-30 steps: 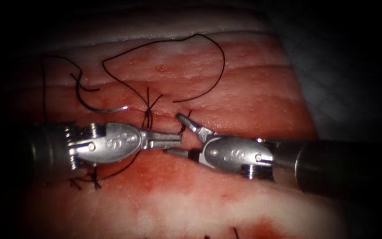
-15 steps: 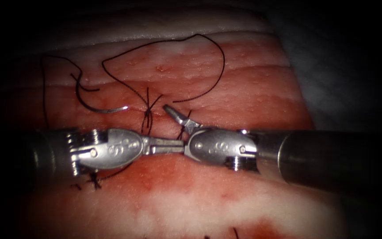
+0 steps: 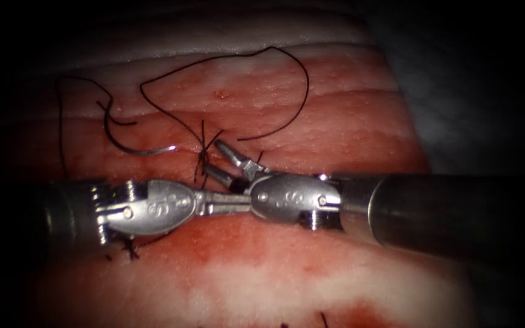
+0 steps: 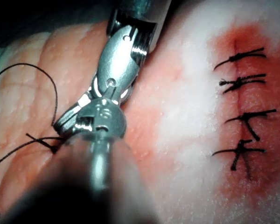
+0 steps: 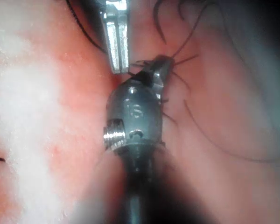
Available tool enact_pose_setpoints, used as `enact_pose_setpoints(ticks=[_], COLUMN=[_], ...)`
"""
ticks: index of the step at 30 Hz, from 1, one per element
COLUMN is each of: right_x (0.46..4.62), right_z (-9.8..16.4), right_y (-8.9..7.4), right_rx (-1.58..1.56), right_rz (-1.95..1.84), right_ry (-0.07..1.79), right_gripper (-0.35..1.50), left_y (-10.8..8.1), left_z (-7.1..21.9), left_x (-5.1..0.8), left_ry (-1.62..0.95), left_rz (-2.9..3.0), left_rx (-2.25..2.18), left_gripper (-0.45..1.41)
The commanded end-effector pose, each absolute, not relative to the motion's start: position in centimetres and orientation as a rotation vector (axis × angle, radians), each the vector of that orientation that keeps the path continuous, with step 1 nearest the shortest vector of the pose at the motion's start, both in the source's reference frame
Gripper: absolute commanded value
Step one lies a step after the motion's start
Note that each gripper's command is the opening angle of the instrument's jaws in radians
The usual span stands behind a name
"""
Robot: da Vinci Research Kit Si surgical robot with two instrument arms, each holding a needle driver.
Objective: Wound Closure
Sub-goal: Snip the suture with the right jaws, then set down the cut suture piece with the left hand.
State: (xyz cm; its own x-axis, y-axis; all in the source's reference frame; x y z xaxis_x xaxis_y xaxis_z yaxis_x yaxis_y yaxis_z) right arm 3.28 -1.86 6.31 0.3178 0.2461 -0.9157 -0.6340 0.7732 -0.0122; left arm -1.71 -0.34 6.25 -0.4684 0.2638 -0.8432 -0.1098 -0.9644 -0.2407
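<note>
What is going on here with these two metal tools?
Two robot tools are practising stitching on a piece of pork, the tissue. The right tool has its jaws open beside a knot with loose thread ends. The left tool lies with its jaws shut, and I can't tell whether it grips anything. The curved needle lies free on the tissue, left of the knot, with its thread looping across the surface.
</note>
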Motion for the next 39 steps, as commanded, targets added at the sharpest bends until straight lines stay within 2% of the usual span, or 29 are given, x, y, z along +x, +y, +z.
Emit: enact_pose_setpoints(ticks=[1,5,6,7,9,14,16,17,19,23,29,30,31,33,34,36,39], right_x=[3.36,3.35,3.32,3.3,3.19,2.72,2.34,2.34,2.01,1.82,1.83,1.83,1.83,1.83,1.83,1.83,1.83], right_z=[6.3,6.3,6.2,6.2,6.2,6.1,6.1,6.1,6.0,6.1,6.1,6.1,6.1,6.1,6.1,6.1,6.1], right_y=[-1.9,-1.9,-1.9,-1.9,-1.9,-2.1,-2.1,-2.1,-2.1,-2.1,-2.1,-2.1,-2.1,-2.1,-2.1,-2.1,-2.1], right_rx=[-0.395,-0.401,-0.39,-0.383,-0.371,-0.376,-0.396,-0.396,-0.404,-0.415,-0.422,-0.422,-0.422,-0.422,-0.422,-0.422,-0.423], right_rz=[0.621,0.619,0.611,0.606,0.599,0.572,0.572,0.572,0.584,0.593,0.597,0.597,0.597,0.597,0.597,0.597,0.597], right_ry=[1.112,1.14,1.152,1.159,1.168,1.16,1.126,1.126,1.108,1.087,1.08,1.08,1.08,1.08,1.08,1.08,1.08], right_gripper=[-0.35,-0.35,0.41,0.91,1.35,1.4,1.41,1.41,1.35,1.31,1.3,1.3,1.3,1.28,1.28,1.26,1.23], left_y=[-0.3,-0.4,-0.4,-0.4,-0.5,-0.8,-1.1,-1.1,-1.4,-1.6,-1.5,-1.5,-1.6,-1.6,-1.6,-1.6,-1.6], left_z=[6.3,6.3,6.3,6.3,6.3,6.1,6.0,6.0,5.9,5.9,6.2,6.2,6.3,6.4,6.5,6.5,6.4], left_x=[-1.77,-1.75,-1.73,-1.71,-1.63,-1.44,-1.31,-1.31,-1.22,-1.22,-1.24,-1.23,-1.19,-1.16,-1.13,-1.07,-1.05], left_ry=[-0.223,-0.223,-0.223,-0.224,-0.226,-0.229,-0.249,-0.249,-0.272,-0.313,-0.393,-0.404,-0.446,-0.473,-0.482,-0.493,-0.502], left_rz=[2.509,2.511,2.514,2.515,2.522,2.543,2.553,2.553,2.566,2.557,2.521,2.518,2.515,2.519,2.511,2.502,2.496], left_rx=[-1.482,-1.484,-1.486,-1.488,-1.495,-1.52,-1.514,-1.514,-1.504,-1.5,-1.452,-1.444,-1.403,-1.371,-1.363,-1.36,-1.358], left_gripper=[-0.45,-0.45,-0.45,-0.45,-0.45,-0.45,-0.45,-0.45,-0.45,-0.45,-0.45,-0.4,-0.11,0.12,0.32,0.41,0.41])
